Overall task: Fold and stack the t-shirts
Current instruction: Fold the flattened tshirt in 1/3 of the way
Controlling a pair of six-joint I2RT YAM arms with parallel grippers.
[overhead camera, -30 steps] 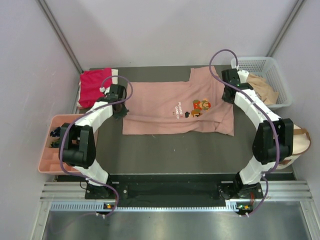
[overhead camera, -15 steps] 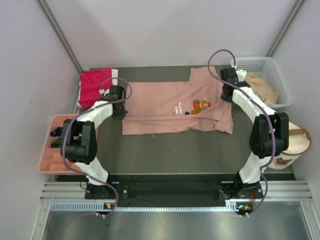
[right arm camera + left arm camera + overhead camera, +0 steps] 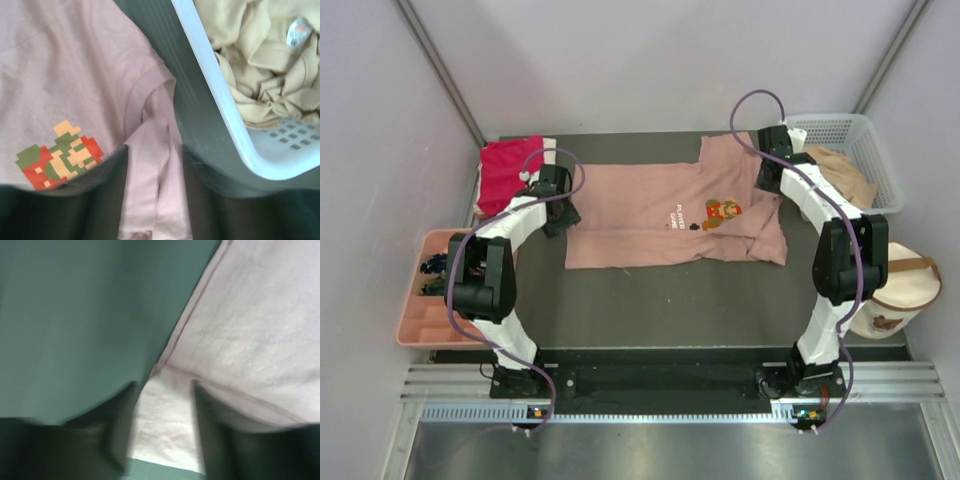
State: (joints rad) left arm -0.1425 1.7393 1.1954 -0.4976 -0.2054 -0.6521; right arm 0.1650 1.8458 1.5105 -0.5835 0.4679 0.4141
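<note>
Pink t-shirt lies partly folded on the dark table, long axis running left to right, at mid-table toward the far side. Pixel print faces up on its right half, with small white text just left of it.

Left gripper is at the shirt's left edge. The fingers are apart, with the hem corner in the gap between them. The wrist view is blurred, so can't tell if the pads touch the cloth.

Right gripper is at the shirt's right end, over the bunched sleeve. Its fingers are also spread, with a fold of the sleeve lying between them and the print just to one side.

Red t-shirt is folded at the far left corner of the table, near the left gripper and apart from the pink one. Tan t-shirt is crumpled inside the white basket at the far right, just beside the right gripper.

Pink tray sits off the table's left edge with small dark items in it. Cream bag sits at the right edge.
</note>
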